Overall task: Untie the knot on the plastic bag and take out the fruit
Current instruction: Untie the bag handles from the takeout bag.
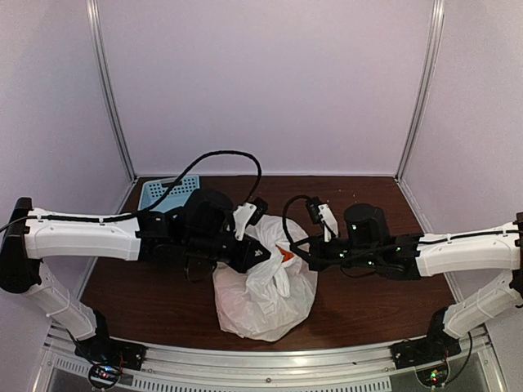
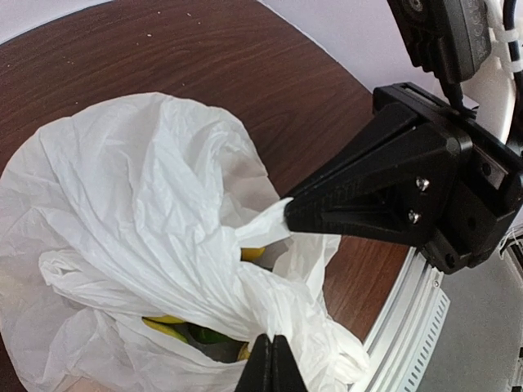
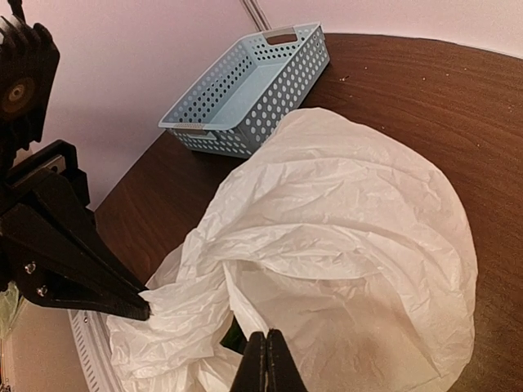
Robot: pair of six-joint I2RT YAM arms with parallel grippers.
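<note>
The white plastic bag (image 1: 265, 298) lies on the table between my arms. My left gripper (image 1: 261, 254) is shut on a fold of the bag's top edge (image 2: 278, 314). My right gripper (image 1: 301, 252) is shut on the opposite edge (image 3: 245, 298). The bag's mouth gapes a little between them. Fruit shows through the gap: an orange piece (image 1: 287, 255), yellow pieces (image 2: 167, 325) and a green one (image 2: 208, 335). I make out no tied knot; a loose white handle strip (image 1: 280, 279) hangs down over the bag's front.
A blue perforated basket (image 1: 167, 193) stands at the back left of the brown table (image 1: 147, 298), also in the right wrist view (image 3: 245, 82). A metal rail (image 1: 270, 363) runs along the near edge. Pale walls enclose the table.
</note>
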